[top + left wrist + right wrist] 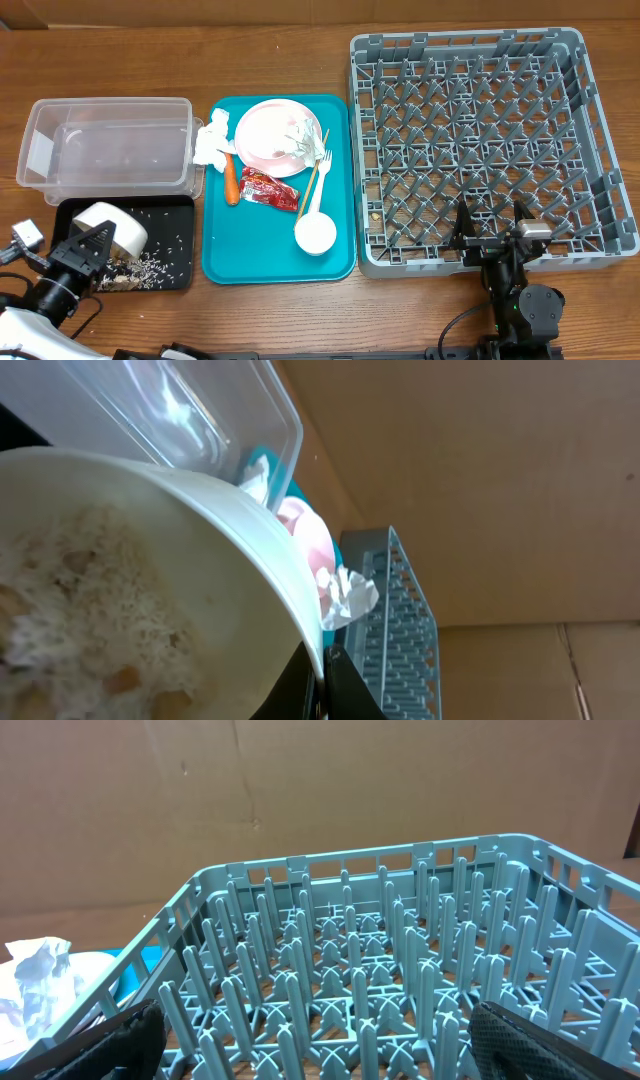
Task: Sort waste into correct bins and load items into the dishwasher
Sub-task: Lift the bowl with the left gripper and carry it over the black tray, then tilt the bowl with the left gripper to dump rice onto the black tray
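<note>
Two claws sit at the near edge of the wooden desk (300, 310). Near left, the left claw (85, 250) is clamped on the rim of a round white bowl (112, 228), tipped over the shallow black rectangular tray (192, 245). Beige food scraps (140, 265) lie scattered in that tray, and the left wrist view shows more inside the bowl. Near right, the right claw (490, 228) is spread wide and holds nothing, just at the near wall of the big grey plastic peg rack (490, 140).

Middle: the teal plastic serving tray (230, 250) carries a small white cup (315, 233), a shiny red wrapper (270, 188), an orange carrot (232, 180), a pale pink round plate (275, 135) and crumpled white napkins (212, 145). Far left is the clear rectangular plastic tub (110, 102), which looks empty.

Step in hand, as I judge it: scraping or dumping bowl scraps into the black tray. The task looks early, since no dishes are in the rack.

Next move calls for tipping the bowl further until it is empty, then carrying it right to the rack, likely with a handover to the right claw.
</note>
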You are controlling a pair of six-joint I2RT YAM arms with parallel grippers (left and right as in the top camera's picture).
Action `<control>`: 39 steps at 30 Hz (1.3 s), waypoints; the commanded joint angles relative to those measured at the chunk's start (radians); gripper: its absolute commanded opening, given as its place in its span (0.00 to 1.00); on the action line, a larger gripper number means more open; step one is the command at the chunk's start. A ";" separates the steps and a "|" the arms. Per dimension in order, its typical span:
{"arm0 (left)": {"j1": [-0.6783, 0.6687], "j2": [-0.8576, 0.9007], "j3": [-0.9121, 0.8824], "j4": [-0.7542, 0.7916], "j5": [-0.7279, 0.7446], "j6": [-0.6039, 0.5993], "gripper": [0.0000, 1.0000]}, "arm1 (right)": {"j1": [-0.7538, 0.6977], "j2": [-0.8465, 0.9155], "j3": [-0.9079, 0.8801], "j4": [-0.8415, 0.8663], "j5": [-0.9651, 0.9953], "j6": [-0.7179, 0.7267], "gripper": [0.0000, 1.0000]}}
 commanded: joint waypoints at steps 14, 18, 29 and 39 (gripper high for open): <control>0.007 0.016 -0.005 0.059 0.064 0.006 0.04 | 0.003 -0.010 -0.011 0.006 0.010 -0.003 1.00; 0.007 0.016 -0.005 -0.008 0.102 0.049 0.04 | 0.003 -0.010 -0.011 0.006 0.010 -0.003 1.00; 0.005 0.017 -0.008 0.079 0.136 0.127 0.04 | 0.003 -0.010 -0.011 0.006 0.010 -0.003 1.00; 0.004 0.016 -0.008 0.068 0.203 0.198 0.04 | 0.003 -0.010 -0.011 0.005 0.010 -0.003 1.00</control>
